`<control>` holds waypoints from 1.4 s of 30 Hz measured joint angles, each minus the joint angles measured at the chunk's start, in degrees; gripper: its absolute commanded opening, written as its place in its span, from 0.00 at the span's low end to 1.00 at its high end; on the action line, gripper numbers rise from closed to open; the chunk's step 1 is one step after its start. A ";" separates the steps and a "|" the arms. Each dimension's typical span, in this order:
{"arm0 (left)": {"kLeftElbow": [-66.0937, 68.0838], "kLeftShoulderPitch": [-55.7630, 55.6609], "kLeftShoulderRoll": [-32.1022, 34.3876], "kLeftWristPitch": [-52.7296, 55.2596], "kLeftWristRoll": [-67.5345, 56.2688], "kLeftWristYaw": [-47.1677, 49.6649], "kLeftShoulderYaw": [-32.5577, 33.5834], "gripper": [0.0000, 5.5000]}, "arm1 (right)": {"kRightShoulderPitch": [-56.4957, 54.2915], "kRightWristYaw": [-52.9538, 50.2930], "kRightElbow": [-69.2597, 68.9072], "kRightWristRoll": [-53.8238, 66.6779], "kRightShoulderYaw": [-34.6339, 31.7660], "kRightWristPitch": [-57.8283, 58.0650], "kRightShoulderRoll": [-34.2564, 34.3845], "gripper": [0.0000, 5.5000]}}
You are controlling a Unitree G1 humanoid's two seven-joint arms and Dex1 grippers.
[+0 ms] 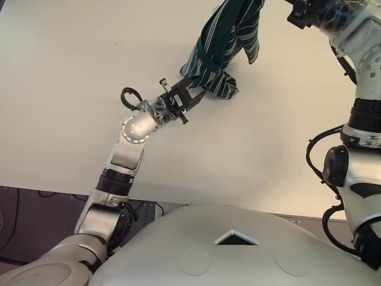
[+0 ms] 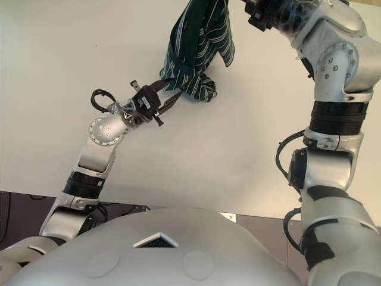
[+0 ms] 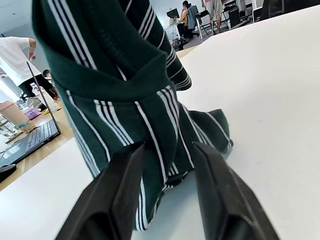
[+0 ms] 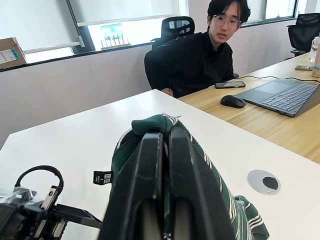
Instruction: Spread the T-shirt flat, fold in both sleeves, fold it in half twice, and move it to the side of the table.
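Table: white top, used as the spreading surface. It lies under both grippers.

Shirt: green with white stripes, bunched into a rope. The top end is pinched in the right gripper and hung below it. The bottom end is rested on the table in a heap, just ahead of the left gripper. Not yet spread, so this is judged to be an early stage of the task, already under way.

Right gripper: raised well above the table, fingers closed together with a fold of cloth clamped between them. Judged reason: the shirt is lifted so its length hangs out and a second hold point is exposed.

Left gripper: set low near the table, fingers apart. The bottom heap is seen between them, not squeezed as far as can be told. Judged reason: placed for a second grip, so the cloth can be pulled wide between two holds.

Risk: several layers may be caught at once, since the heap is folded over itself.
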 measured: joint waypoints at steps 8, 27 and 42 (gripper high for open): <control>6.85 -3.86 -1.66 -3.22 6.97 6.92 -1.26 0.17 | 0.00 0.14 0.04 0.00 0.14 0.07 0.01 0.00; 9.11 -25.40 -2.08 -8.15 -19.78 4.36 15.01 0.01 | -3.77 -5.11 11.41 -5.00 -2.65 -7.11 0.04 0.00; 73.77 -81.71 3.18 -6.62 15.17 11.67 -1.37 0.01 | -42.60 -14.09 67.08 -29.76 1.94 -48.36 3.88 0.00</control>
